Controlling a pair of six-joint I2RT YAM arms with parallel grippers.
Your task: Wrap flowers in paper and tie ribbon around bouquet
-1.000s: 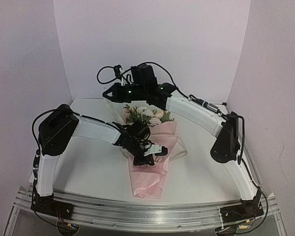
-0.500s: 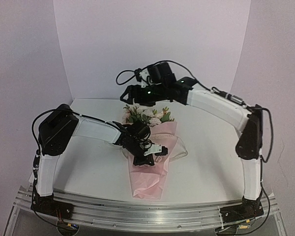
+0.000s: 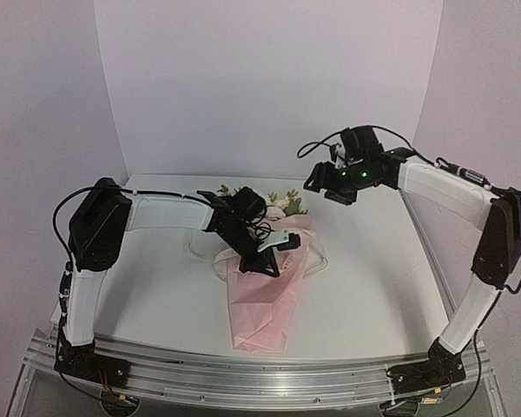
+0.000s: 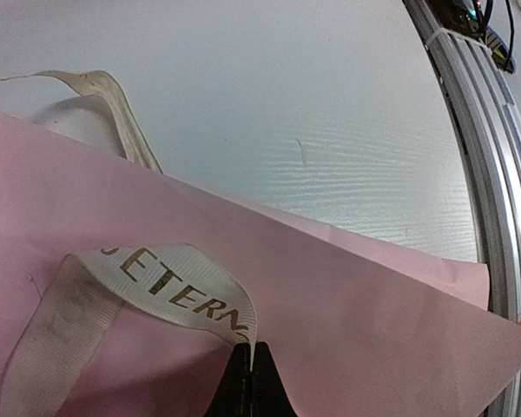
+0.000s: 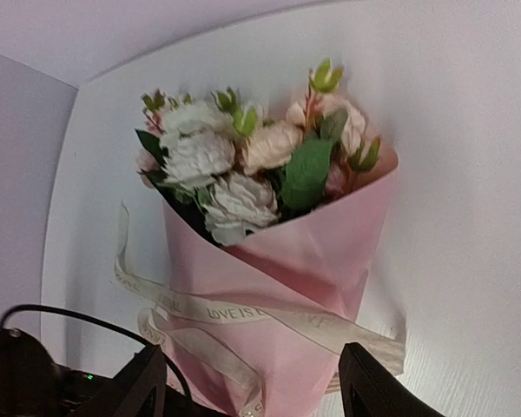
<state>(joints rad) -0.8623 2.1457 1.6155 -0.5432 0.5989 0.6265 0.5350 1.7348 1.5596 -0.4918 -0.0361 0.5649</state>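
- My left tool [image 4: 250,369] is pinched together on the ribbon [image 4: 178,282], low over the paper [image 4: 356,304].
- My right tool [image 3: 321,185] stands apart and empty, raised at 2 o'clock from the bouquet [image 3: 262,300].
- The ribbon looks limp, light and slippery; I would grip it flat, near an end.
- The paper looks thin and easily crushed; the flowers [image 5: 234,156] point to 12 o'clock.
- The table [image 3: 373,287] is smooth and white, with pale walls at 9, 12 and 3.
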